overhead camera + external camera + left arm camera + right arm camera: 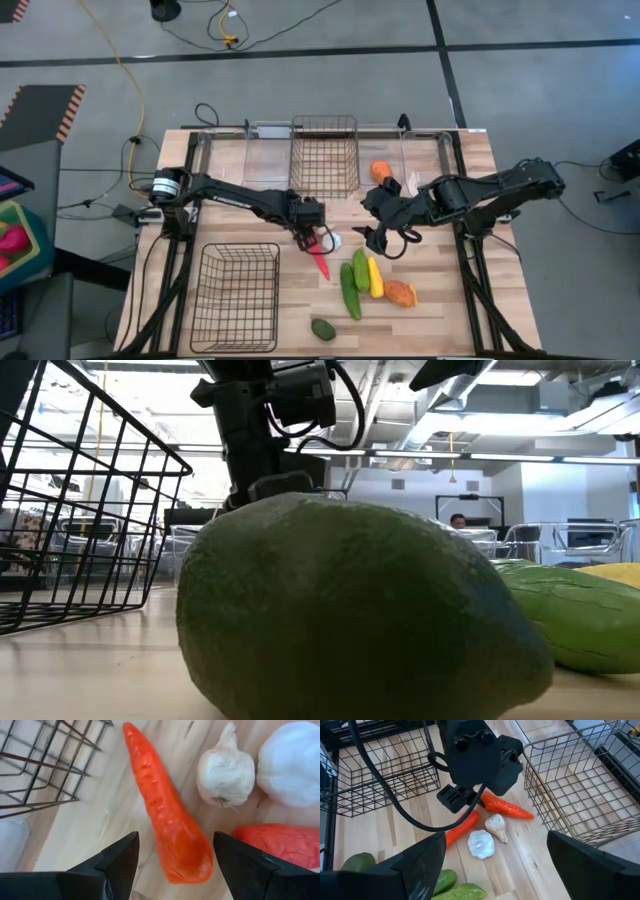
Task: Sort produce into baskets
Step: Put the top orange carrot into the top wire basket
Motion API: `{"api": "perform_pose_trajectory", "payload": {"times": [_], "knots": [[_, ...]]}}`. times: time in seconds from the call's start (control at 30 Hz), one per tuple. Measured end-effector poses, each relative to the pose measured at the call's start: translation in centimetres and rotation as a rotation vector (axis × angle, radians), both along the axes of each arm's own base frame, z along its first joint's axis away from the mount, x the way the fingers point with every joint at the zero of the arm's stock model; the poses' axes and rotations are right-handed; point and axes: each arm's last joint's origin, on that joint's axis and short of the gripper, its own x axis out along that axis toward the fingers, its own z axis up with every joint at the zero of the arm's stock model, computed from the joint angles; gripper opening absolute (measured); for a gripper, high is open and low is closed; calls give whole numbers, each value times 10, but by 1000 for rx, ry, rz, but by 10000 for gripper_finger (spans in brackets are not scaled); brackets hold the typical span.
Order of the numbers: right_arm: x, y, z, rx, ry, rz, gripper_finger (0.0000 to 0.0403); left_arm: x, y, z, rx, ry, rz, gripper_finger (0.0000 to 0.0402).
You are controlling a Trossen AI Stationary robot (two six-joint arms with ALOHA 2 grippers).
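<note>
Near the desk centre, left gripper (pixel 172 855) jaws are spread around a carrot (pixel 167 815); the adjacent garlic (pixel 223 769) could be knocked, right gripper (pixel 492 870) jaws also spread.

We see the left gripper (pixel 312 238) over a red carrot (pixel 320 263) at mid-surface (pixel 440 320), a white garlic (pixel 333 241) just beside it. The right gripper (pixel 378 236) hovers nearby. Two cucumbers (pixel 351 291), a yellow squash (pixel 375 278), an orange piece (pixel 400 293) and an avocado (pixel 323 329) lie below, near the larger basket (pixel 236 297).
</note>
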Motion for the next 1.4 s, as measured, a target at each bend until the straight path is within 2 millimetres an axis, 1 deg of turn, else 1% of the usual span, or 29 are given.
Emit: {"api": "perform_pose_trajectory", "payload": {"times": [0.17,0.43,0.6,0.93,1.1,1.3,1.4], "knots": [[0,0,0,0,0,0,374,-1,-1,-1,-45,0,48,245],[0,0,0,0,0,0,374,-1,-2,-1,-85,-29,186,245],[0,0,0,0,0,0,374,-1,-2,-1,-55,-45,242,245],[0,1,0,0,1,3,374,-1,-10,-1,-27,-59,259,245],[0,2,0,0,1,9,374,-6,-11,-10,-24,-55,268,245],[-1,6,0,1,-2,21,374,-8,-11,-26,-41,-124,267,245],[-2,8,0,1,-2,29,374,-11,-11,-31,-40,-119,270,244]]}}
